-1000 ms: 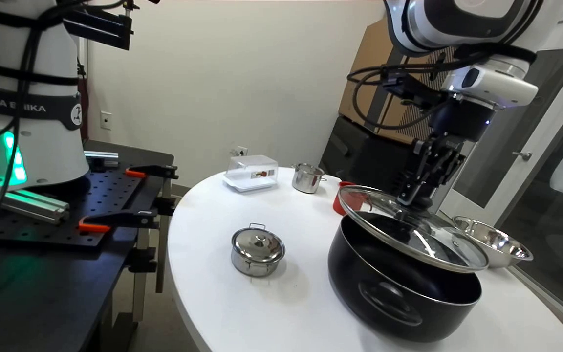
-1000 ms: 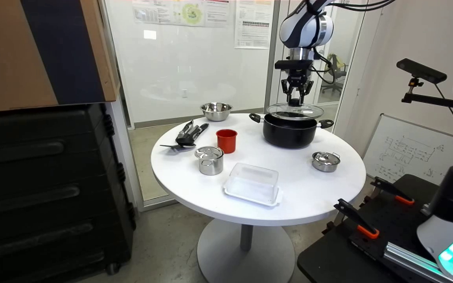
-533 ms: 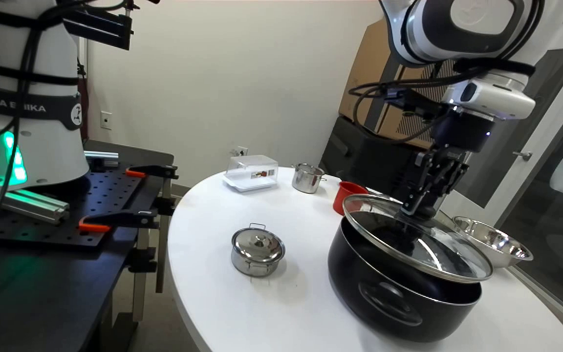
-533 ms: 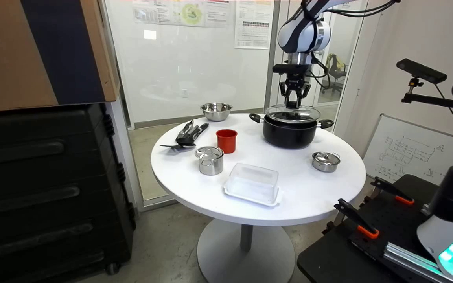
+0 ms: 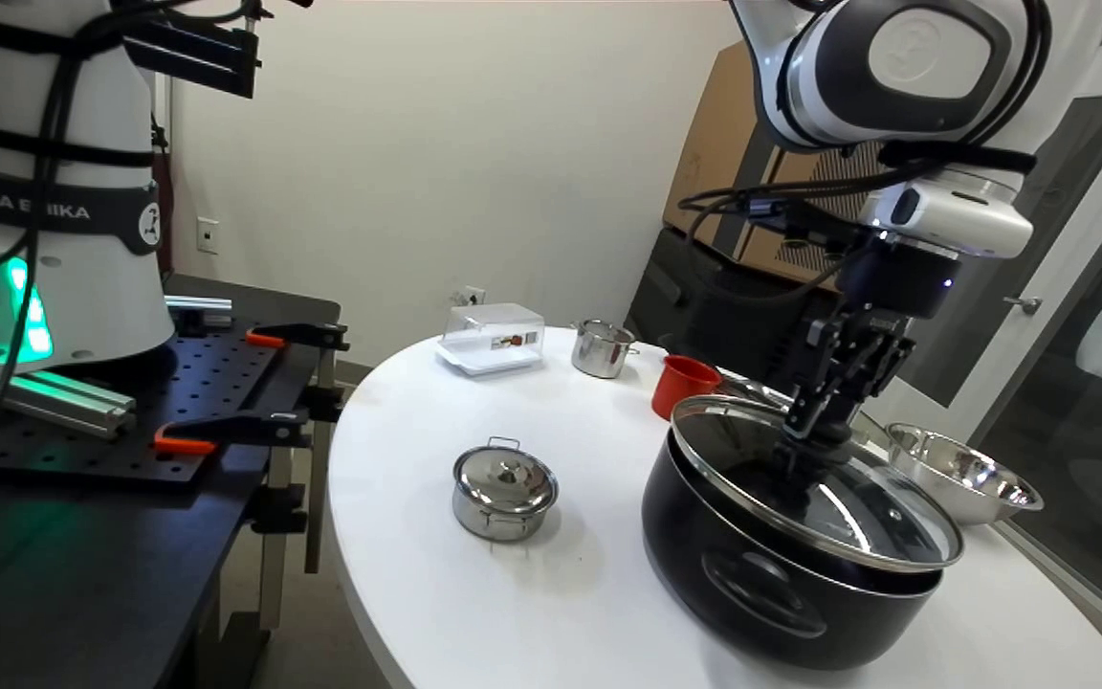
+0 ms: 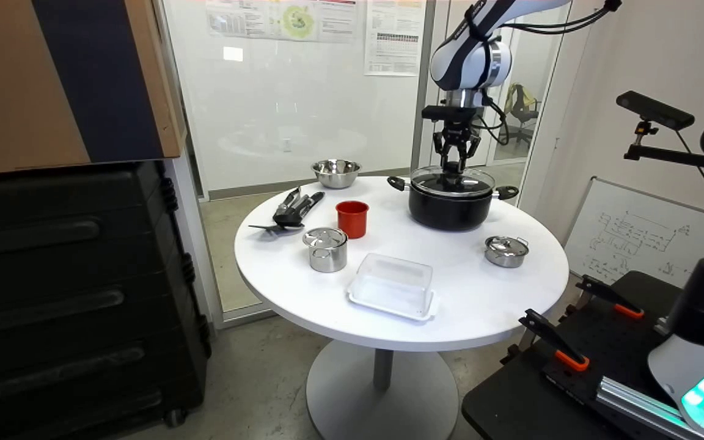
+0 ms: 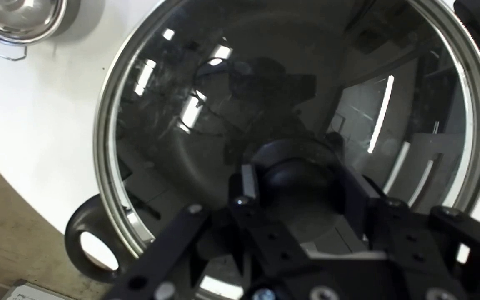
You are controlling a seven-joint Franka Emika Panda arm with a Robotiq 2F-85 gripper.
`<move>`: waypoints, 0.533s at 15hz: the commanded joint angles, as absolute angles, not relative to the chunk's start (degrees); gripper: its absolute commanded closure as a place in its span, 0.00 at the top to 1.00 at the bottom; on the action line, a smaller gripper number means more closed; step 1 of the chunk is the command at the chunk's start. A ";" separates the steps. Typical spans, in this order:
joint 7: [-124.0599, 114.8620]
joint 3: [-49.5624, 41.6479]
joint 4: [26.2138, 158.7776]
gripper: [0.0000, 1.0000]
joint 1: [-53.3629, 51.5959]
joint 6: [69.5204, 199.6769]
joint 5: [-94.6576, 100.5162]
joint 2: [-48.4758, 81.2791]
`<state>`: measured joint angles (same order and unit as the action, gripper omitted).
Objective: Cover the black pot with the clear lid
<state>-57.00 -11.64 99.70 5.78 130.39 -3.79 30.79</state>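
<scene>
Jaws grip clear lid [image 7: 290, 110]; exterior views show black pot's outside [image 5: 814, 608].

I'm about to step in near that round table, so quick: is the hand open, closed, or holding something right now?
Hand: closed, holding the clear lid by its black knob.
</scene>
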 commanded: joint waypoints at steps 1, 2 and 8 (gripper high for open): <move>-57.85 -11.80 98.48 0.25 5.68 131.12 -4.98 31.12; -57.89 -11.82 98.49 0.25 5.65 131.24 -5.03 31.21; -57.95 -11.96 99.01 0.25 5.76 131.94 -5.33 31.39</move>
<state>-57.31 -11.64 99.70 5.79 131.46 -4.38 31.58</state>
